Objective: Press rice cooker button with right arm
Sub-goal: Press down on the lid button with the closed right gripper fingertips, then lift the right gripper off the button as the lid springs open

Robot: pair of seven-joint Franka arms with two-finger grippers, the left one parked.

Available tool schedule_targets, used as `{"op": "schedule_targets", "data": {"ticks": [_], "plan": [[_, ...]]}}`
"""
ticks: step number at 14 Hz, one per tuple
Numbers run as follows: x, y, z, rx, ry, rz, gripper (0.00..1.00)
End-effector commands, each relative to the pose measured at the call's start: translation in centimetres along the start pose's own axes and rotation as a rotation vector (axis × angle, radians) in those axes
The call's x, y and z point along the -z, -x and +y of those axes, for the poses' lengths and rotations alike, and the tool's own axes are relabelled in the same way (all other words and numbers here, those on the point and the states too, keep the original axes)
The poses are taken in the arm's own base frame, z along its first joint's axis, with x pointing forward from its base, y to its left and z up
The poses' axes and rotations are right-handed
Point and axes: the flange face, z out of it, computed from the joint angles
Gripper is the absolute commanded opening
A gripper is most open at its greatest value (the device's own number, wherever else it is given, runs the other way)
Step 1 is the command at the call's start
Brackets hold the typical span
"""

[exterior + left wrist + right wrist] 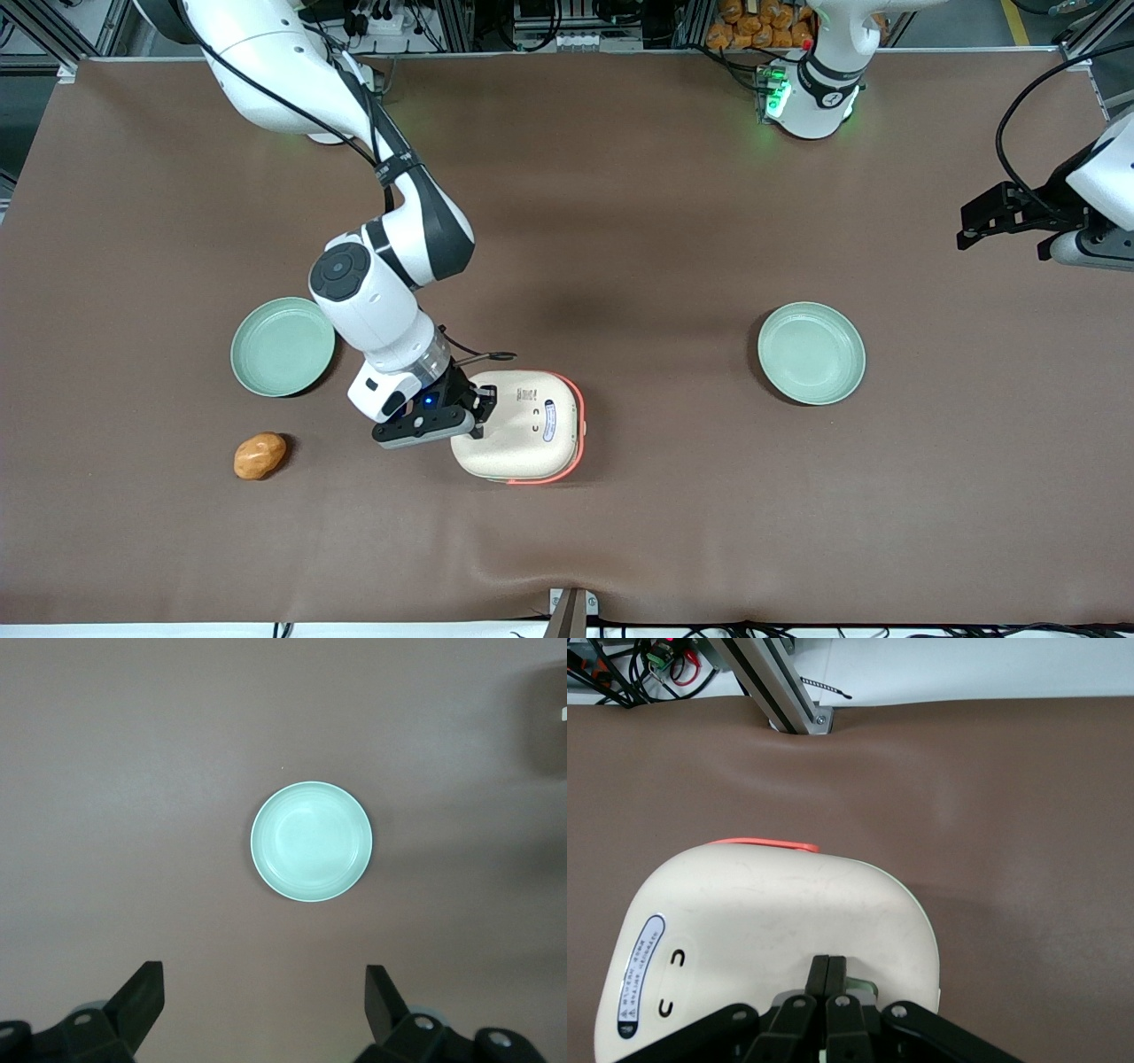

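- Gripper (pixel 827 979) status: fingers pressed together, nothing held between them; the joined tips sit at the edge of the rice cooker (pixel 523 427) lid, on the side facing the working arm's end of the table.
- Right arm (pixel 381 266) reaches down from its base to the cooker; a blue light shows at the wrist.
- Rice cooker position: near the middle of the table, closer to the front camera than both plates. Lid is closed; an orange-red band shows along the rim, and a small green part is visible just beneath the fingertips in the right wrist view.
- Progress, as judged: approach complete, tips at or on the button zone. Whether the button is already depressed cannot be told. Remaining: confirm the press, then lift clear.
- Surface: brown table covering (pixel 620 221), smooth with a slight ripple near the front edge.
- Other items: a pale green plate (pixel 282 346) beside the arm, a second pale green plate (pixel 811 352) toward the parked arm's end, and an orange-brown lump (pixel 260 455) toward the working arm's end.
- Room: metal frame posts and cables border the table.
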Motion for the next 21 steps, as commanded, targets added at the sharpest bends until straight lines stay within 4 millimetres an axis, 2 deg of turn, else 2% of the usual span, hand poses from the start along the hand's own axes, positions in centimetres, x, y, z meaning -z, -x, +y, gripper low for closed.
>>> {"op": "schedule_targets", "data": {"ticks": [1, 7, 11, 12, 14, 16, 19, 21], "plan": [[0.5, -0.1, -0.8, -0.014, -0.012, -0.076, 0.00], [5.4, -1.5, -1.2, -0.015, -0.024, -0.074, 0.00], [9.9, -2.0, -1.9, -0.004, -0.031, -0.091, 0.24], [11.1, -2.0, -2.0, -0.003, -0.031, -0.100, 0.34], [13.9, -2.2, -1.6, -0.008, -0.035, -0.097, 0.60], [16.2, -1.8, -0.5, -0.017, -0.019, -0.157, 1.00], [20.1, -1.3, 1.8, -0.027, -0.001, -0.222, 1.00], [23.4, -0.1, 3.4, -0.044, 0.015, -0.299, 1.00]]}}
